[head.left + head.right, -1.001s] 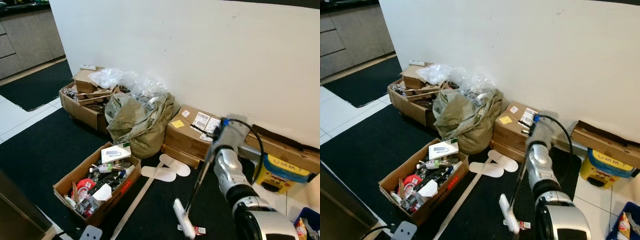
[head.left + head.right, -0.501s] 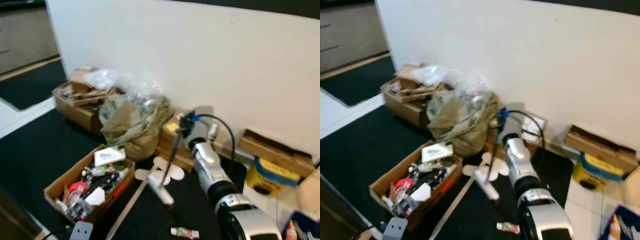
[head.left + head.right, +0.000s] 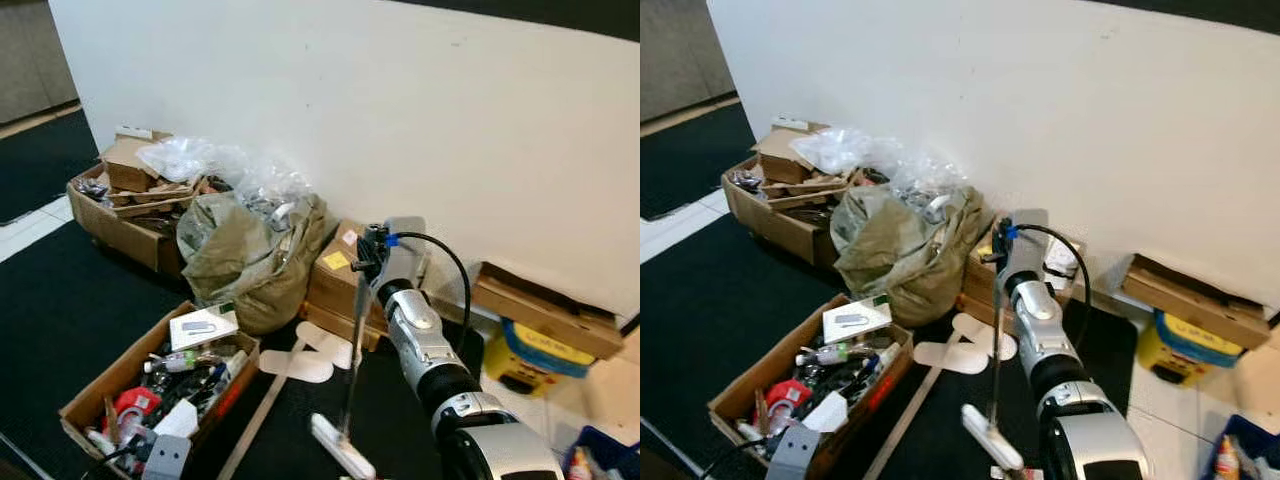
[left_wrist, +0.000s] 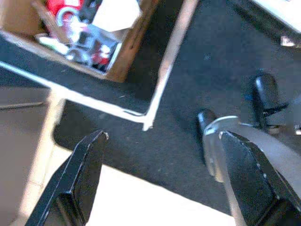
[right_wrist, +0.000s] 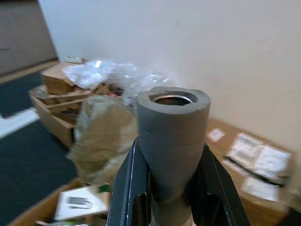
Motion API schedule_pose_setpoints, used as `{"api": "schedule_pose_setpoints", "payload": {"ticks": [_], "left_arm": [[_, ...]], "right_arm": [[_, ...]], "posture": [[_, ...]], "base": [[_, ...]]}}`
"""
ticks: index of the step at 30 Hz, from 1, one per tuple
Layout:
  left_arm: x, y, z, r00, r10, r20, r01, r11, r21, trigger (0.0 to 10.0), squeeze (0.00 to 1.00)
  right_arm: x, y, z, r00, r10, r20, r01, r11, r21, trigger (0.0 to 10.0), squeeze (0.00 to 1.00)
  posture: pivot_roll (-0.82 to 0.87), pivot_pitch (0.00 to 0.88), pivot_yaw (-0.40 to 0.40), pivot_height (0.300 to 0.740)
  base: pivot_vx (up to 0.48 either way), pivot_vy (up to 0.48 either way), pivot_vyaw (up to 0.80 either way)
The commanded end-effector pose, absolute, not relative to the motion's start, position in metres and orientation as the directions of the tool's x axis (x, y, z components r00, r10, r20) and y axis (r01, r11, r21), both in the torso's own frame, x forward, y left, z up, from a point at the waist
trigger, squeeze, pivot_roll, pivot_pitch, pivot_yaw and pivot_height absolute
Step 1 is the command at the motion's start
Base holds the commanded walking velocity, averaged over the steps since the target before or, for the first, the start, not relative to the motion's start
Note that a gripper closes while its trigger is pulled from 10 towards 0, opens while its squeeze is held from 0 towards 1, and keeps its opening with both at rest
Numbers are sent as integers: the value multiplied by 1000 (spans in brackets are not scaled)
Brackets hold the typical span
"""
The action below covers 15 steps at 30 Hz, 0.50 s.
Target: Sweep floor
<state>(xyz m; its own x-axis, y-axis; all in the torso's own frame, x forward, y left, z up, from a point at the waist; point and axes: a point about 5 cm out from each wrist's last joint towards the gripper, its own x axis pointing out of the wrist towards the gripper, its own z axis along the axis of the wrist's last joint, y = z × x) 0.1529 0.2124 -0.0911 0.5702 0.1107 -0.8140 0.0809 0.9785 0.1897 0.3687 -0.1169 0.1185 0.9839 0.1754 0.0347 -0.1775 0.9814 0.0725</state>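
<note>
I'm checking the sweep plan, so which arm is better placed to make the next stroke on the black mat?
Right. Its tool is shut on the broom, whose head rests on the mat. The left tool hangs open over the mat's edge, holding nothing.

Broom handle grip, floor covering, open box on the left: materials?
Grey handle grip in the right tool: looks like matte foam sleeve over a metal tube, shiny rim inside. Black floor mat: probably low-pile carpet, dull and textured. Open brown box: corrugated cardboard, raw edges.

Boxes, sack flanking dark mat
</note>
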Motion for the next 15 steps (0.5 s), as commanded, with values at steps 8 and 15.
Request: {"api": "schedule_pose_setpoints", "payload": {"ticks": [8,15], "left_arm": [[148,205,-95,547,69,-834,147,973,176,10000,0],[147,199,-96,538,40,-842,200,964,173,10000,0]], "right_arm": [[371,-124,122,990,136,38,-140,978,155,10000,0],[370,-125,119,994,112,18,-114,975,192,10000,0]], "posture": [[-3,0,-46,740],[-9,0,-43,740]], "base": [[63,0,-600],[0,0,-800]]}}
